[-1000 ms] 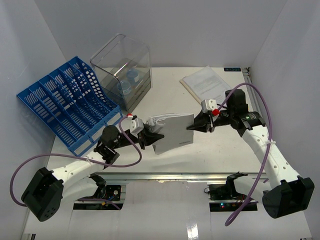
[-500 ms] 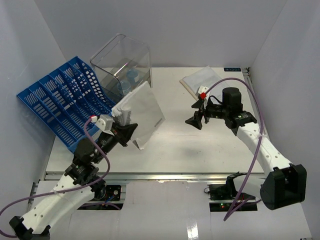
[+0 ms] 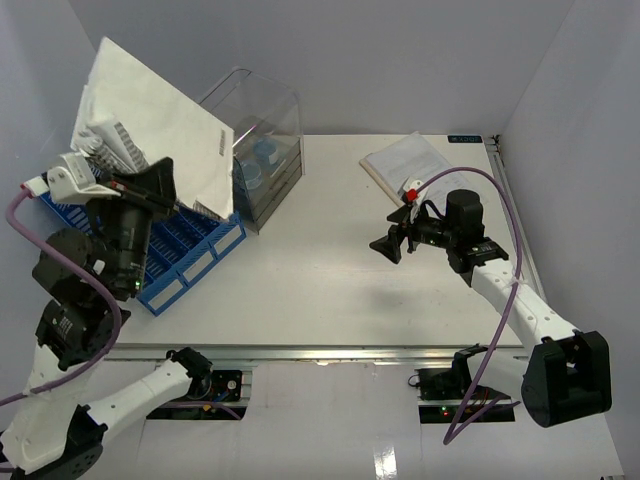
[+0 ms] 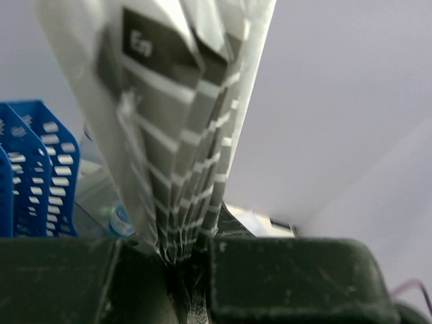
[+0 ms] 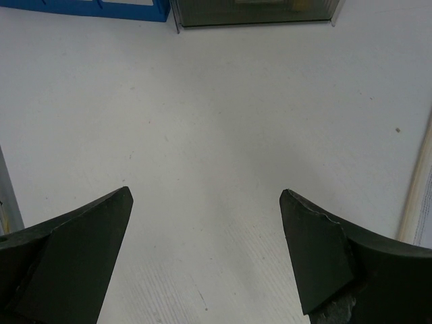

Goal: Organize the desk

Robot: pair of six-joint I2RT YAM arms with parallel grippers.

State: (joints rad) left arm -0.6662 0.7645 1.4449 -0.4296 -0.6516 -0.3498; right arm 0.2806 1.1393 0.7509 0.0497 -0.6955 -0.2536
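Handover done: right claw (image 3: 388, 245) is spread over the worktop (image 3: 330, 290), left claw (image 3: 150, 190) alone now pinches the booklet (image 3: 150, 110), lifted above the blue rack (image 3: 190, 255), so filing looks next.

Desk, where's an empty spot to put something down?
The desk is bare across its middle and near edge, between the blue rack and the right gripper. Crowded: far left with rack and clear bin; papers fill the far right corner.
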